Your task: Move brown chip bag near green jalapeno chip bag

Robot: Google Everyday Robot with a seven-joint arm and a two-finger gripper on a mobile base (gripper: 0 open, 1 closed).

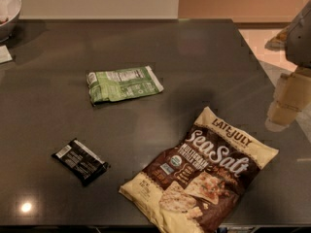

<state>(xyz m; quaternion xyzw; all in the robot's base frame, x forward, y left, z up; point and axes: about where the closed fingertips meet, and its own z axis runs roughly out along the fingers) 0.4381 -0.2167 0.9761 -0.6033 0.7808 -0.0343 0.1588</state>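
The brown chip bag (201, 174) lies flat on the dark table (204, 62) at the front right, its "Sea Salt" lettering facing up. The green jalapeno chip bag (124, 84) lies flat near the table's middle, up and to the left of the brown bag, with a clear gap between them. My gripper (286, 101) hangs at the right edge of the view, above the table and to the upper right of the brown bag, touching neither bag.
A small black wrapper (80, 161) lies at the front left. A bowl (8, 11) stands at the far left corner with a white paper (5, 55) beside it. The table's right edge runs past the gripper, with pale floor beyond.
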